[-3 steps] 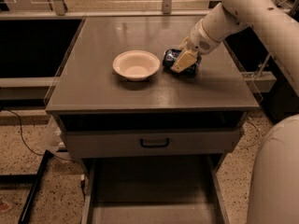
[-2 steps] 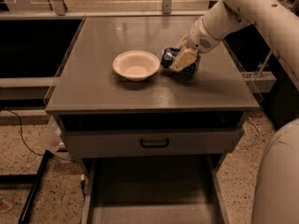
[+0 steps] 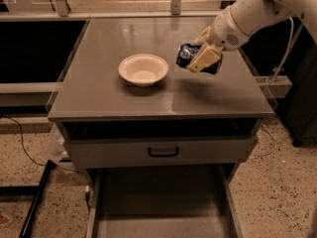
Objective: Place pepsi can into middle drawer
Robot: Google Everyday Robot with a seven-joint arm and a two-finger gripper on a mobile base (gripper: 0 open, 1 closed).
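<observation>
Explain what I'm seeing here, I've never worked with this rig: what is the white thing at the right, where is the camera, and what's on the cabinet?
The white thing is the robot's single arm, reaching in from the upper right. At its end is a two-fingered hand, closed on the pepsi can, which is tilted and seems just off the grey cabinet top. There is only one camera; it looks down on the cabinet from its front. A cream bowl sits on the top, left of the can and apart from it. Below is a drawer front with a black handle, and under that the middle drawer stands open, its grey floor showing.
</observation>
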